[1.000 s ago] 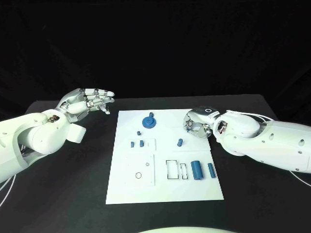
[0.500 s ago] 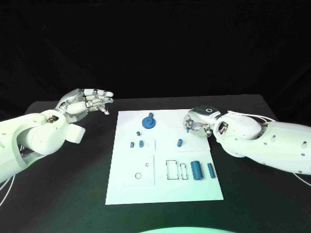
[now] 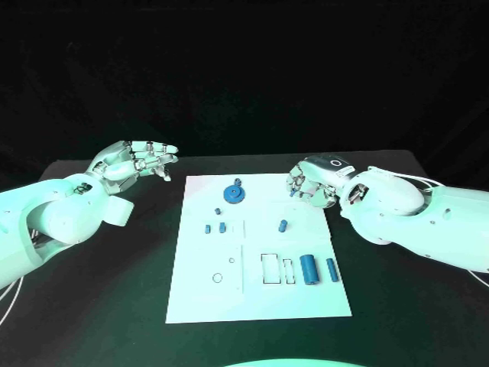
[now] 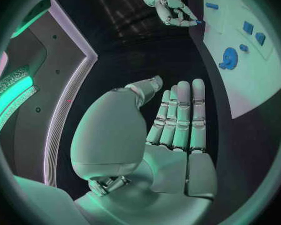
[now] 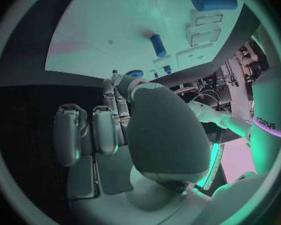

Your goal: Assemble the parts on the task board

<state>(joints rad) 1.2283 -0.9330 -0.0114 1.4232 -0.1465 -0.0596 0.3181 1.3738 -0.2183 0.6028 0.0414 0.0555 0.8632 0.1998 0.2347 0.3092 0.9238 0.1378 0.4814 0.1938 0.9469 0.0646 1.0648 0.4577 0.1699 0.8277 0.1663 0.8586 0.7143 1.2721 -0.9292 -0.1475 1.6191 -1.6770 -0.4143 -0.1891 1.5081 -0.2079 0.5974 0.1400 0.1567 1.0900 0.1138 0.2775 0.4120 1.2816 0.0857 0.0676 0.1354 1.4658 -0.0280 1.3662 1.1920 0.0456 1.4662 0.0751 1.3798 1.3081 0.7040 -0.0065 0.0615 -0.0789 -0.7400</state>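
while the left hand [image 3: 137,160] waits beside the far left corner of the task board [image 3: 201,294], open and holding nothing, just as it did a second ago, the right hand [image 3: 312,181] has moved. a second ago it was low at the board's right edge with its fingers bent down toward the board. now it is lifted a bit and pulled back toward the far right corner. its fingers are curled in, and it holds a small blue part.

the parts look the same as before. the blue gear [image 3: 234,193] sits near the far edge of the board. a small blue peg [image 3: 282,225] lies in the middle. two blue cylinders [image 3: 309,268] lie near the right edge, next to an outlined slot. three tiny blue pieces [image 3: 214,228] sit on the left side.

i think the right hand is carrying the small blue part to its place, so most of the job is not done yet.
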